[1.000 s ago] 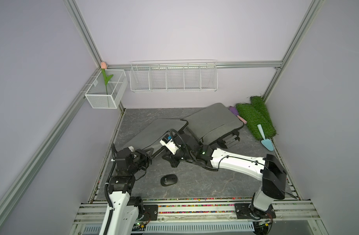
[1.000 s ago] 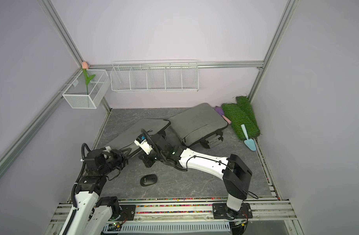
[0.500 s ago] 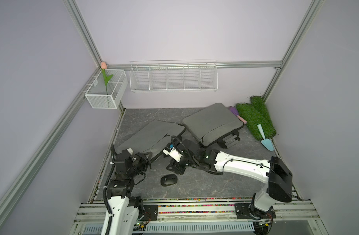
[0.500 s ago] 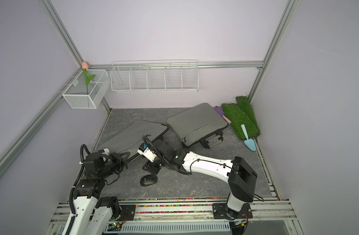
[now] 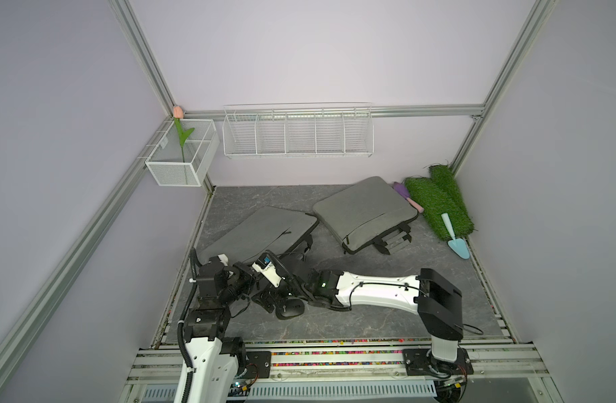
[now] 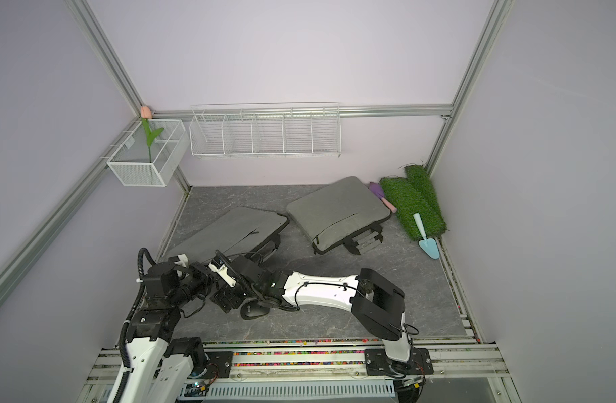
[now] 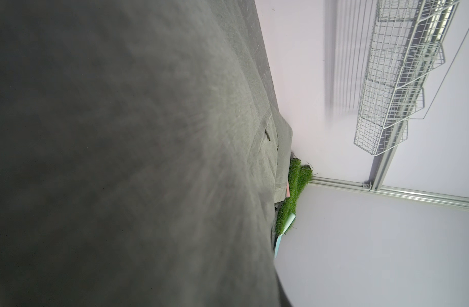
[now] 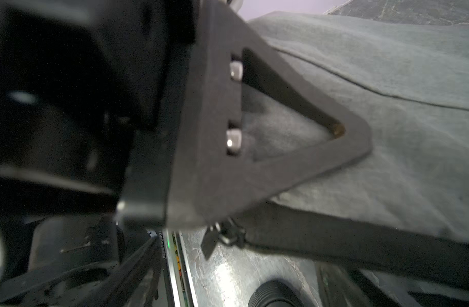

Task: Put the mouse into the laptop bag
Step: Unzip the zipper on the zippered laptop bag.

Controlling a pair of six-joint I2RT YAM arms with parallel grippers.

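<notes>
The black mouse (image 5: 291, 308) (image 6: 253, 310) lies on the grey floor near the front. My right gripper (image 5: 269, 300) (image 6: 229, 300) hangs well above the floor, just left of it, jaws spread open with nothing between them. The grey laptop bag (image 5: 261, 233) (image 6: 236, 230) lies behind with its near edge held up, filling the left wrist view (image 7: 121, 133). My left gripper (image 5: 254, 281) (image 6: 211, 279) is at the bag's near edge, shut on the fabric. In the right wrist view its black triangular finger (image 8: 206, 159) presses on the bag (image 8: 360, 133), just above the zipper pull (image 8: 209, 242).
A second grey bag (image 5: 364, 209) lies at the back right. Green turf rolls (image 5: 439, 206), a blue trowel (image 5: 456, 240) and a purple trowel (image 5: 402, 192) fill the right corner. Wire baskets (image 5: 297, 132) (image 5: 181, 153) hang on the walls. The two arms crowd together at the front left.
My right gripper let go at the bag, opened, and drew back and a little down, still well above the mouse. The bag's raised part sagged a little. The left gripper stayed shut at the bag's edge.
</notes>
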